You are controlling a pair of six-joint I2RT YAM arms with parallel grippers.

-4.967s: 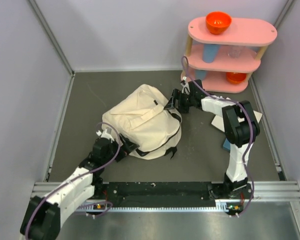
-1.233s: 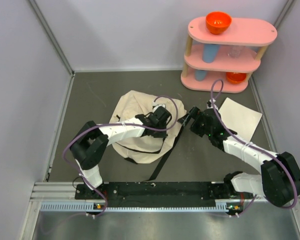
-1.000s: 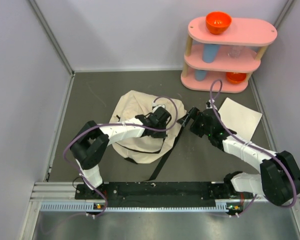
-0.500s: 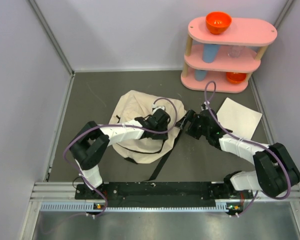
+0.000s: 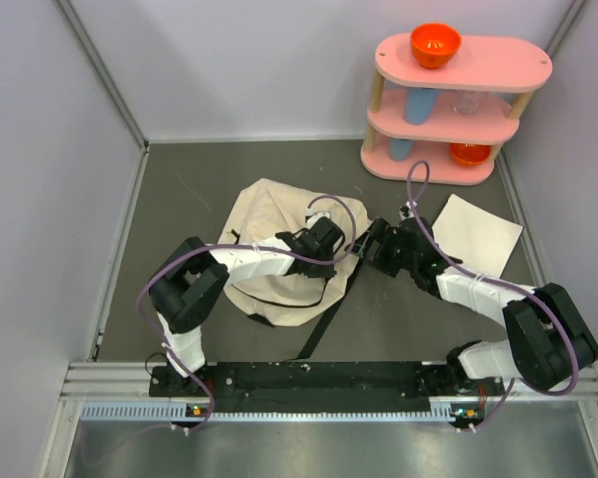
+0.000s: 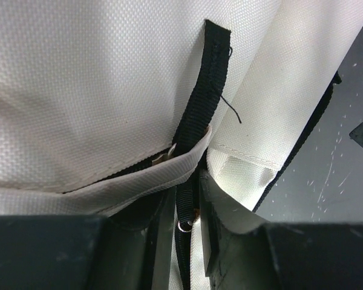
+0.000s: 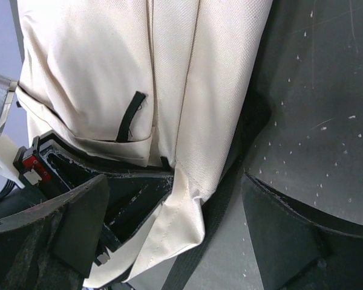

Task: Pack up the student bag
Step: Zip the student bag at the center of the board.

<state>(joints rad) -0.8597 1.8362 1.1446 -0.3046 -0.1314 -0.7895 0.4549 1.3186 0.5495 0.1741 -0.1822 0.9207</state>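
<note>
The student bag (image 5: 269,254) lies slumped on the dark table, cream canvas with black trim. My left gripper (image 5: 331,246) rests on its right edge. In the left wrist view the bag (image 6: 109,90) fills the frame. A black pull strap (image 6: 199,115) with a small metal ring (image 6: 185,226) runs down between the left gripper's (image 6: 184,232) jaws. They stand narrowly open, with a thin gap beside the strap. My right gripper (image 5: 371,239) is wide open just right of the bag. In its wrist view the right gripper (image 7: 181,241) straddles a bag (image 7: 169,72) corner and a black shoulder strap (image 7: 230,199).
A pink three-tier shelf (image 5: 458,100) at the back right holds orange bowls (image 5: 436,43) and a blue cup (image 5: 420,103). A white sheet (image 5: 475,231) lies behind the right arm. A loose black strap (image 5: 324,319) trails toward the near rail. Grey walls enclose the table.
The left jaws, shut a second ago, have parted and then narrowed a little round the strap. The right gripper has edged left toward the bag's corner. The bag has barely shifted.
</note>
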